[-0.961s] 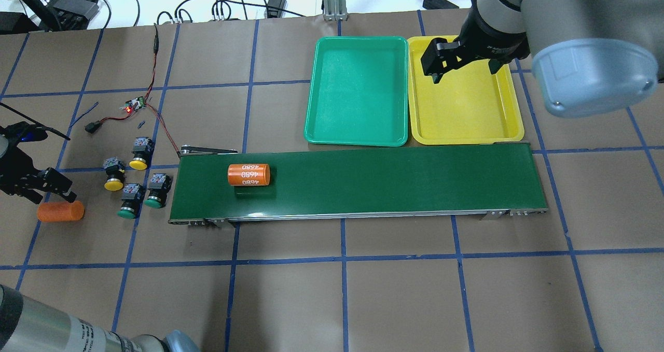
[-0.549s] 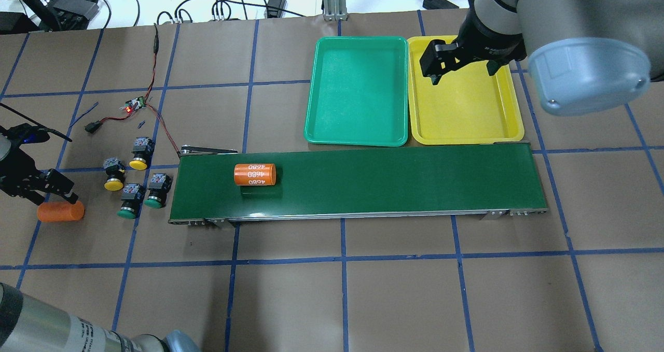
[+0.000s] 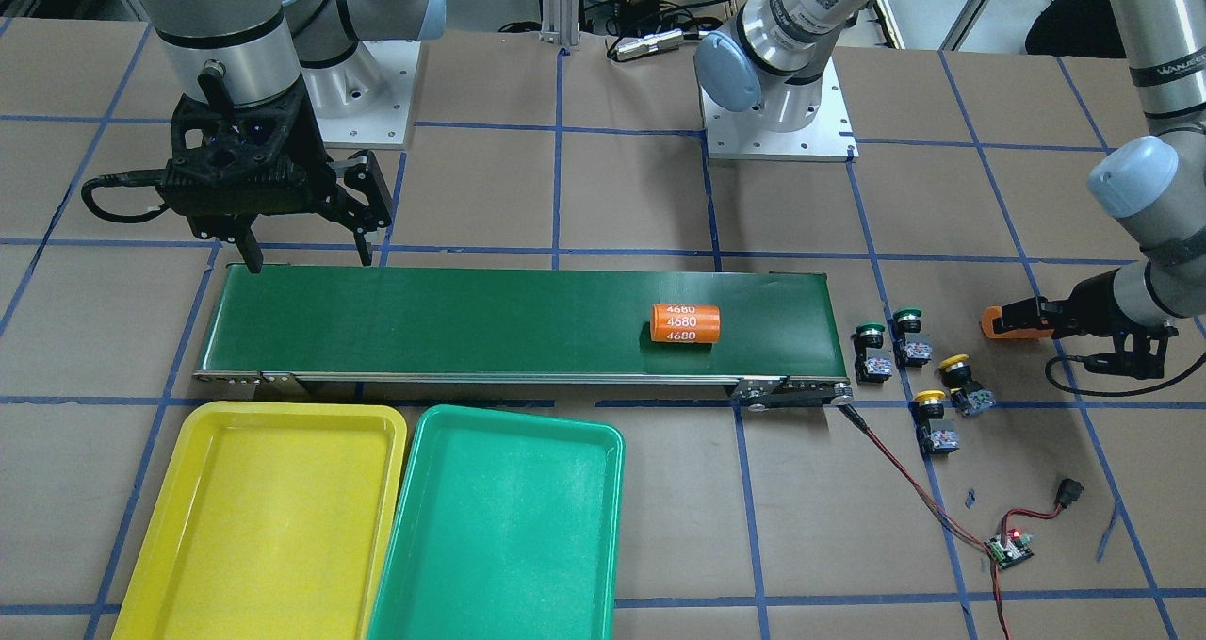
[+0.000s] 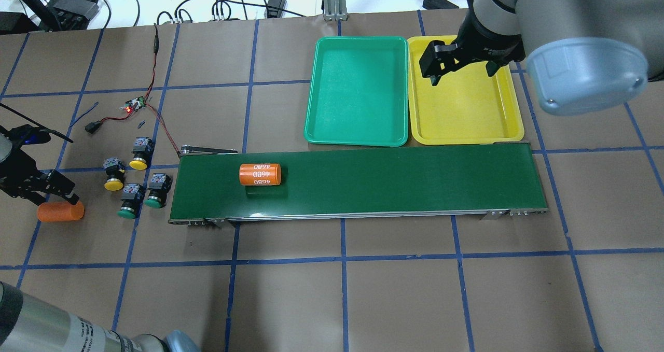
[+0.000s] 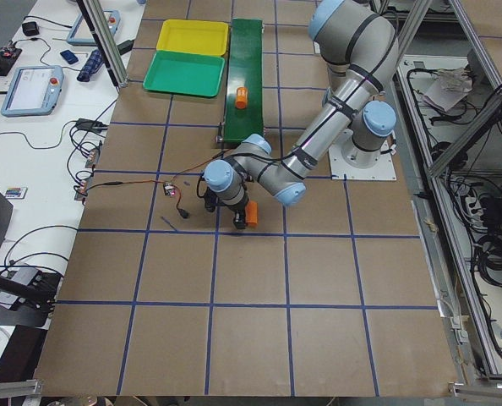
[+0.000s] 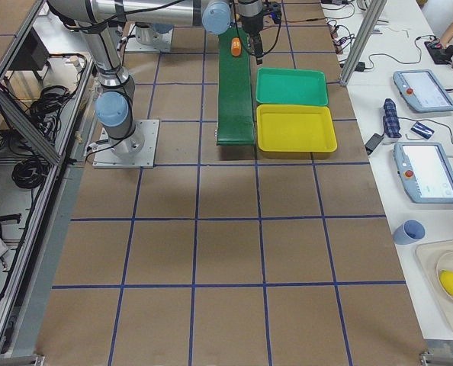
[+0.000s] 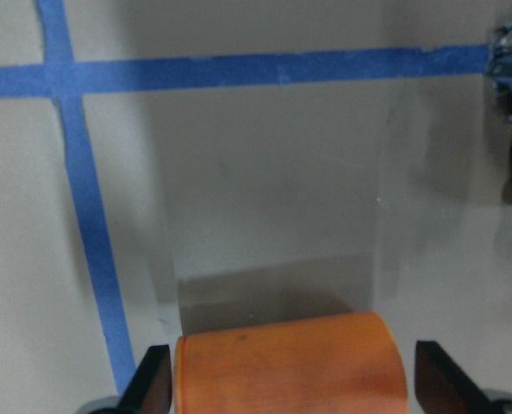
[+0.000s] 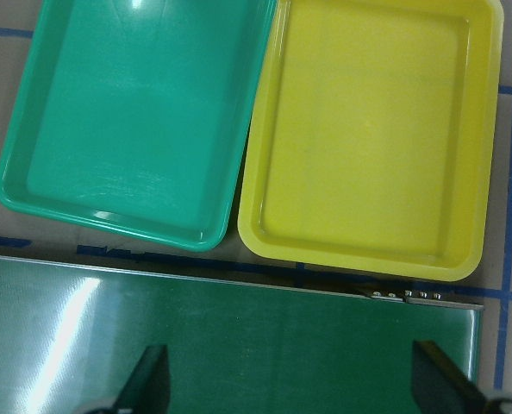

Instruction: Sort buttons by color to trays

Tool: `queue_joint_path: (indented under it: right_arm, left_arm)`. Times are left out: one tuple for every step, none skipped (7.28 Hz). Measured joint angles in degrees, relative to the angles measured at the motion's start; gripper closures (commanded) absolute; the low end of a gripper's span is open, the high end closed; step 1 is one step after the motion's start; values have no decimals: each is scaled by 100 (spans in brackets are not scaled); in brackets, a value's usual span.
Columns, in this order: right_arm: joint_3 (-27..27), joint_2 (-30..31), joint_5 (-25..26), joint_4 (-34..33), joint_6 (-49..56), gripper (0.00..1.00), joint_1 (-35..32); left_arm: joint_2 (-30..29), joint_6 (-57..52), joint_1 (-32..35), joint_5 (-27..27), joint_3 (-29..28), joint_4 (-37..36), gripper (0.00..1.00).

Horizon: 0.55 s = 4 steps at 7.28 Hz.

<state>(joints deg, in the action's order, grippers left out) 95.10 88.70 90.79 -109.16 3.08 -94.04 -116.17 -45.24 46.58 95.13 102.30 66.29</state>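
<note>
- Four buttons lie in a tight cluster on the brown table, just off the robot's left end of the conveyor belt; two yellow-capped buttons sit farther from the robot, two green-capped buttons nearer, the green pair almost touching.
- None is sorted yet; the green tray and yellow tray, side by side along the belt's long side, toward its other end, hold nothing.
- The left gripper is low at the table beside the cluster, jaws spread wide and straddling a plain orange cylinder, with a sliver of gap on each side.
- The right gripper hangs over the belt end by the trays, jaws apart, holding nothing.
- A second orange cylinder marked 4680 lies on the belt.
- Risk: if the left jaws close here, they would likely take the cylinder, not a button; it may then reach a tray wrongly.
- Risk: the buttons are crowded; a wide-open reach could nudge a neighbour, and rounded caps may slip or roll.
</note>
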Motion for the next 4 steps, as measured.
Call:
queue_joint_path:
  right_arm:
    - [0,-6,0,-2,0,0,0]
    - [0,-8,0,-17,0,0,0]
    - [0,-19,-2,-53,-2,0,0]
    - [0,-45,-6,-117,-4,0,-2]
  left_arm:
    - [-29,6,0,8,0,12,6]
    - [-55,14,0,16,-1,35,78]
    - [-71,33,0,25,-8,59,100]
    - [-61,58,1,34,-12,82,100]
